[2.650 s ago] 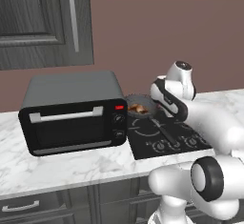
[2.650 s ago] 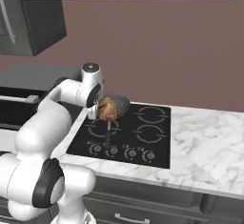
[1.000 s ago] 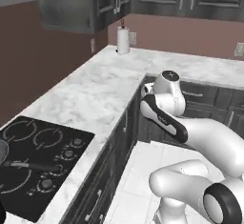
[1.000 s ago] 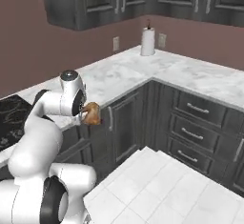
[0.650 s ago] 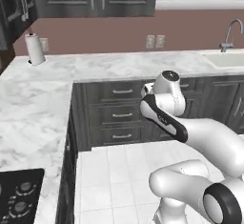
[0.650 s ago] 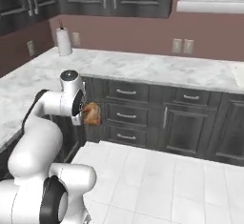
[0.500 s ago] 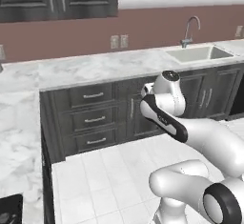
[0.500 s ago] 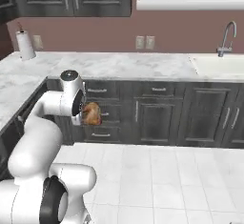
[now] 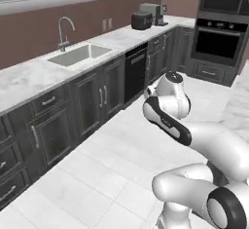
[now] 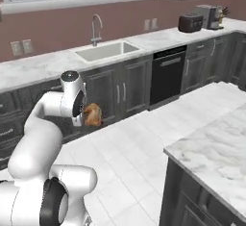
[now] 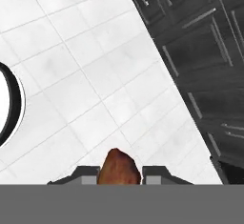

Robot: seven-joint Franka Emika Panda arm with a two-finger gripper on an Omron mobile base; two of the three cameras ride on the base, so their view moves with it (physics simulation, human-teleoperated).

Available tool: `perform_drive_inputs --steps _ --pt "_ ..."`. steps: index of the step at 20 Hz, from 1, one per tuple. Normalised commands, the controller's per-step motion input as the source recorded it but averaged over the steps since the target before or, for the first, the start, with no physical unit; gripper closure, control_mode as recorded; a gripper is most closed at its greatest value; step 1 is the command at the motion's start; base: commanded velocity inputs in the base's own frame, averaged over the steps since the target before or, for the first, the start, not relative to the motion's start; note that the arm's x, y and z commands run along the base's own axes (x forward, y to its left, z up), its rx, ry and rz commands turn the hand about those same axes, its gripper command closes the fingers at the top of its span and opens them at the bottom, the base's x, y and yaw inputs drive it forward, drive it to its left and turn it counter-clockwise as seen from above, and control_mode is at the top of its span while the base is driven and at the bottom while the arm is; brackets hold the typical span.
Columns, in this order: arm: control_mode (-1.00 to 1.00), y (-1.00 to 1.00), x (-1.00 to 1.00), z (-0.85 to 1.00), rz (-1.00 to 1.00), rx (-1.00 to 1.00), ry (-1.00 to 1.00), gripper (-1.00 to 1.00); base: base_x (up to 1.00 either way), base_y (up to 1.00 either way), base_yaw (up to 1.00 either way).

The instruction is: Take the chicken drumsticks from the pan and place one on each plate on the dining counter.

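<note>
My gripper [image 10: 86, 118] is shut on one chicken drumstick [image 10: 92, 116], a golden-brown lumpy piece held at chest height over the white tiled floor. In the hand view the drumstick [image 11: 119, 166] sticks up between the two dark fingertips of the gripper [image 11: 119, 174], with floor tiles and dark cabinet fronts beyond it. The dining counter [image 10: 214, 150], white marble with grey veins on a dark base, reaches in from the lower right, well apart from the gripper; its edge [image 9: 239, 107] also shows in the left base view. The pan and the plates are out of view.
A marble worktop with a sink [image 10: 104, 51] and tap runs along the back wall over dark cabinets. A black dishwasher [image 10: 167, 78] stands right of the sink, a toaster [image 10: 190, 23] further right. A wall oven [image 9: 219, 38] stands at the far end. Tiled floor [image 10: 139, 143] lies between.
The whole picture has swung as the base turned, from the cabinet run towards the sink and the island. The arm keeps its pose and the drumstick stays in the gripper.
</note>
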Motion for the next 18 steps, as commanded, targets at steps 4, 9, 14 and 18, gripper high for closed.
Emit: perform_drive_inputs --steps 4,9,14,18 --pt "1.0 0.0 0.0 0.0 0.0 0.0 0.0 1.0 0.14 0.18 -0.99" --pt "1.0 0.0 0.0 0.0 0.0 0.0 0.0 1.0 0.27 0.84 -0.44" --pt "1.0 0.0 0.0 0.0 0.0 0.0 0.0 1.0 0.29 1.0 -0.25" --pt "1.0 0.0 0.0 0.0 0.0 0.0 0.0 1.0 0.6 0.81 -0.39"
